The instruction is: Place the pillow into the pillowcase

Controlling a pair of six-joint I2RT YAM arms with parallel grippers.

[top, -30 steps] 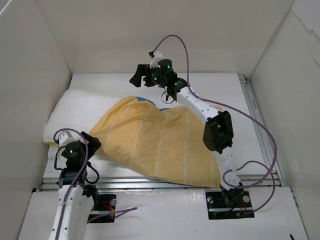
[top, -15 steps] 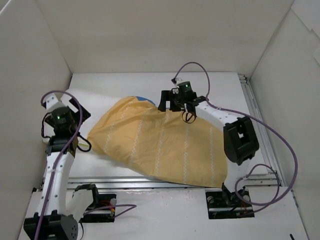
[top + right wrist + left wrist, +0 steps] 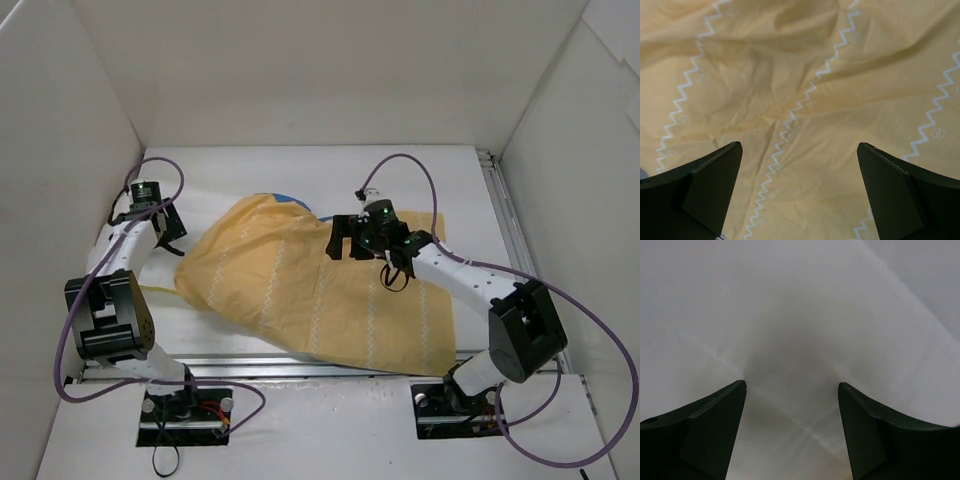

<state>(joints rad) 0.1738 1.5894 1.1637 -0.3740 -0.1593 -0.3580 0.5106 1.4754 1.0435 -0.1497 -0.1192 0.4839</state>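
Note:
The pillowcase [image 3: 320, 285] lies spread across the middle of the table with its yellow-orange face and white zigzag lines up. A bit of blue shows at its far edge [image 3: 285, 198]. The white pillow [image 3: 195, 200] lies at the left, partly under the pillowcase. My left gripper [image 3: 170, 232] is open and empty over the pillow's left part. In the left wrist view the gripper [image 3: 792, 385] hovers close above the white quilted pillow [image 3: 800, 315]. My right gripper [image 3: 340, 240] is open and empty above the pillowcase's upper middle. The right wrist view shows the gripper [image 3: 799, 145] over the wrinkled pillowcase [image 3: 805, 65].
White enclosure walls [image 3: 90, 120] stand at the left, back and right. Aluminium rails run along the right side [image 3: 512, 245] and the front edge [image 3: 300, 365]. Purple cables loop around both arms [image 3: 440, 200].
My left arm has moved a little farther back over the pillow. My right arm has drawn back from the far edge to above the middle of the pillowcase.

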